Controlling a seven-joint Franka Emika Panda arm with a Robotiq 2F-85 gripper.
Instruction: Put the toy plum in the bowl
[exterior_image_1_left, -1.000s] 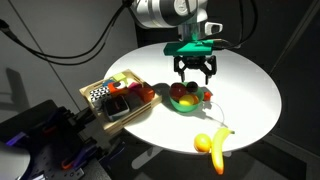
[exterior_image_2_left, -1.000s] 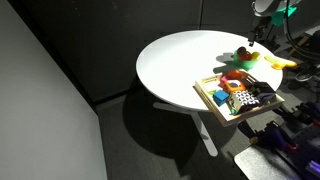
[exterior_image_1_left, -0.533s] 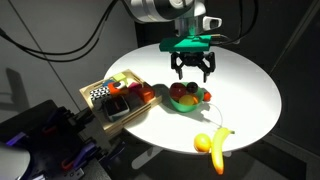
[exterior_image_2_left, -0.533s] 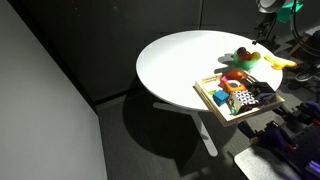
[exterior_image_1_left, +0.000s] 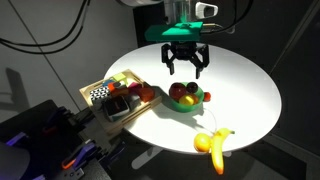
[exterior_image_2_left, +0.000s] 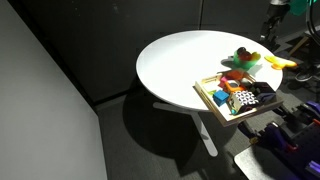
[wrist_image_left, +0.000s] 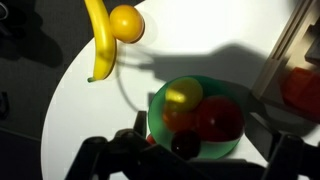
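The green bowl (wrist_image_left: 154, 110) sits on the white round table and also shows in both exterior views (exterior_image_1_left: 186, 108) (exterior_image_2_left: 243, 66). The dark toy plum (wrist_image_left: 185, 144) lies in the bowl at its far rim, beside a yellow fruit (wrist_image_left: 183, 96) and a red fruit (wrist_image_left: 221, 118). My gripper (exterior_image_1_left: 187, 66) hangs open and empty above the bowl, touching nothing. In the wrist view its two dark fingers frame the bottom edge (wrist_image_left: 190, 172). In an exterior view (exterior_image_2_left: 277, 8) only the gripper's tip shows, at the top right.
A banana (exterior_image_1_left: 218, 145) and an orange ball (exterior_image_1_left: 204, 142) lie at the table's front edge, also in the wrist view (wrist_image_left: 97, 40). A wooden tray of coloured blocks (exterior_image_1_left: 118, 100) stands beside the bowl. A thin cable's shadow runs across the table.
My gripper has risen at a slant from the bowl, staying open. The fruits in the bowl have not moved.
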